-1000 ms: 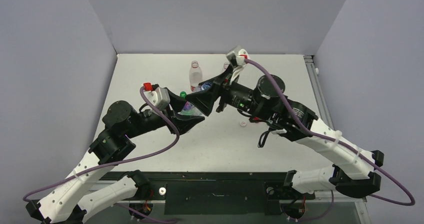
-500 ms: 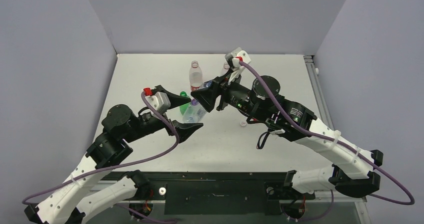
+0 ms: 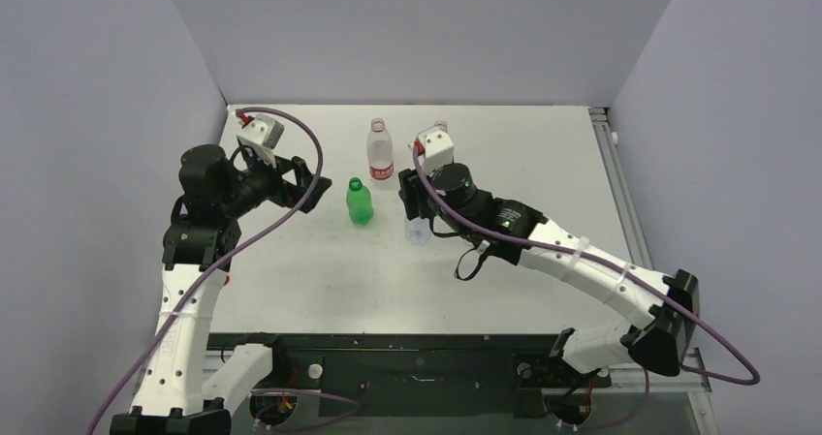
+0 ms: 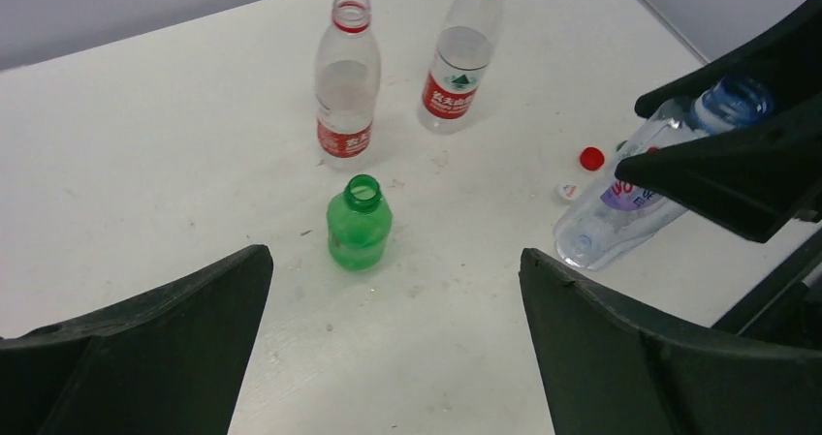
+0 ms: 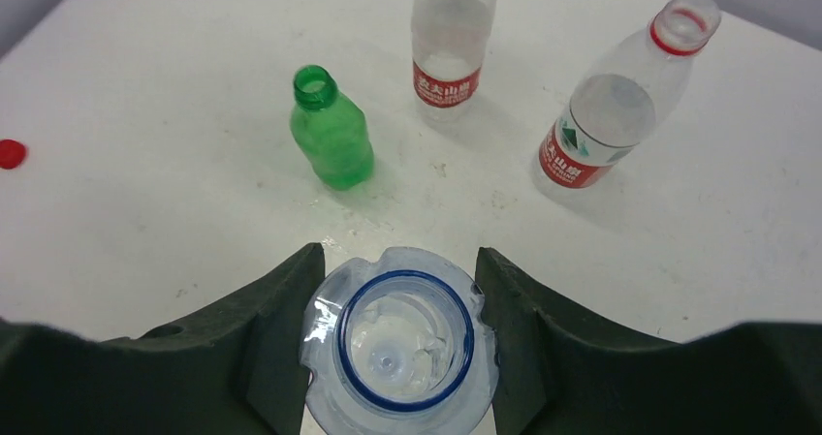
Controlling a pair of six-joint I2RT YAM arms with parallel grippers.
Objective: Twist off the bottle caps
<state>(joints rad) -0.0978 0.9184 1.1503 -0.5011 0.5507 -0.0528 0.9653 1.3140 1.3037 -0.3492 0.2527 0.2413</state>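
Observation:
My right gripper point(image 5: 398, 278) is shut on the neck of the pale-blue bottle point(image 5: 402, 343), whose mouth is uncapped. That bottle point(image 4: 620, 212) hangs tilted with its base well above the table. The green bottle point(image 3: 360, 202) stands uncapped in the middle. Behind it stand two red-labelled bottles point(image 4: 347, 77) point(image 4: 460, 57) with open mouths. A red cap point(image 4: 591, 158) and a whitish cap point(image 4: 567, 191) lie on the table beside the held bottle. Another red cap point(image 5: 10, 153) shows at the edge of the right wrist view. My left gripper point(image 3: 302, 181) is open and holds nothing, left of the green bottle.
The white table point(image 3: 543, 154) is walled by grey panels on three sides. A purple cable point(image 3: 291, 125) loops over my left wrist. The right arm point(image 3: 582, 265) reaches across the table's right half.
My left gripper opened and drew back to the left. My right gripper closed on the pale-blue bottle and carried it down toward the table, right of the green bottle.

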